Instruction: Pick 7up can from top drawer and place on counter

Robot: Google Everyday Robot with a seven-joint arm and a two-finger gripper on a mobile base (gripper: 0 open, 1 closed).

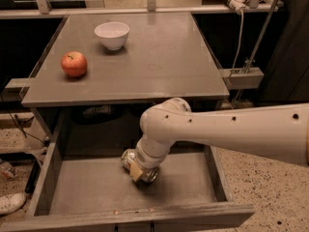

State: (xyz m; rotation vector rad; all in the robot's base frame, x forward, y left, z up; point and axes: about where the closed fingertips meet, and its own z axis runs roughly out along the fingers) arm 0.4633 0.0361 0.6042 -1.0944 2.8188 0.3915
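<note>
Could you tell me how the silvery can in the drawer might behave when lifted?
The silvery metal 7up can, not upright under the pincer in the grey top drawer, would probably roll if released. Its shiny, curved surface may slip when squeezed.

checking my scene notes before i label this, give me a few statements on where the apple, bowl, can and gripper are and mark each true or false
1. The round red apple sits on the flat grey counter. True.
2. The small silvery soda can is inside the open shallow grey drawer. True.
3. The round white bowl lies in the drawer. False: it stands on the counter, behind the apple.
4. The gripper hovers over the counter. False: it is down in the drawer, at the can.
</note>
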